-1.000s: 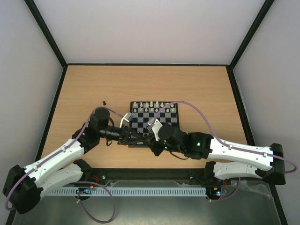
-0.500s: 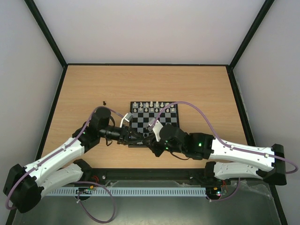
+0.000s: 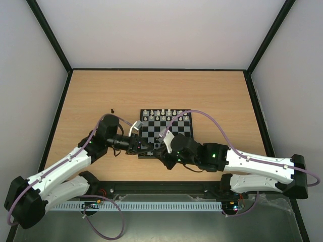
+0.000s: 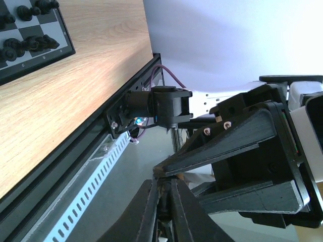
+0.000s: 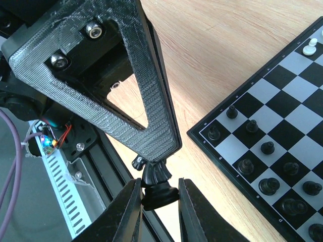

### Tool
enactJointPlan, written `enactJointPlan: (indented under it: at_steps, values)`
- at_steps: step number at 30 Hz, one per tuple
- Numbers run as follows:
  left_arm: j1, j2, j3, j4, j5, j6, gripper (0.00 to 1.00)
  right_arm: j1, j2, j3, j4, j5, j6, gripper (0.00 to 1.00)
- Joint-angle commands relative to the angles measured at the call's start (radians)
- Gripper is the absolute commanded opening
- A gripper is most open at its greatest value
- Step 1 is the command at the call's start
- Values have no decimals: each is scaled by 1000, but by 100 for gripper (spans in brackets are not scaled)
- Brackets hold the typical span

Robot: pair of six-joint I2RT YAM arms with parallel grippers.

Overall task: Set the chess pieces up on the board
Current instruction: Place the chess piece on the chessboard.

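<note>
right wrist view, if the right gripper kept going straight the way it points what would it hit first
The left gripper: its black ribbed finger stands directly ahead, tip touching the top of the small black chess piece that the right gripper holds. Depth is hard to judge.

table (image 3: 202,96): matt wood grain; board (image 5: 282,126): smooth, faint sheen; left gripper (image 5: 153,160): ridged matt black plastic; chess piece (image 5: 158,191): glossy

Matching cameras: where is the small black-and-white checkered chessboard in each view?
Top external: small black-and-white checkered chessboard, centre.
Left wrist: chessboard, top-left corner.
Right wrist: chessboard, right side.
Shared landmark: light wooden tabletop around it.
</note>
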Motion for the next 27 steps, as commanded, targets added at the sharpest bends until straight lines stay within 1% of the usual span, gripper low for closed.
enactJointPlan:
  at_steps: [1,3,5,8,9,10,12,15,18,21,23,25,27]
  values:
    - [7,2,29,-32,6,13,8,0,5,-7,17,-6,-7,21]
    - [8,2,36,-45,-1,22,5,0,5,-6,16,-4,-7,24]
    - [8,1,43,-61,-7,32,4,0,4,-5,15,-2,-6,30]
    - [12,1,58,-92,-20,51,4,0,2,-5,11,2,-4,35]
    - [13,2,66,-103,-25,58,4,0,2,-3,9,5,-3,38]
    - [14,5,73,-118,-33,68,4,0,3,-3,8,10,-1,44]
    - [15,9,90,-153,-42,89,4,0,5,0,0,20,2,47]
    - [19,21,125,-218,-73,133,4,0,5,10,-21,49,13,58]
    - [20,43,177,-299,-119,198,3,0,7,20,-58,121,38,72]
    - [23,72,215,-350,-153,230,3,0,12,32,-102,203,67,86]
    - [22,92,251,-393,-181,257,3,0,16,40,-131,245,89,91]
    - [23,110,278,-442,-219,287,2,-1,12,40,-156,280,114,99]
    - [22,121,296,-473,-251,307,3,-6,4,38,-184,321,139,99]
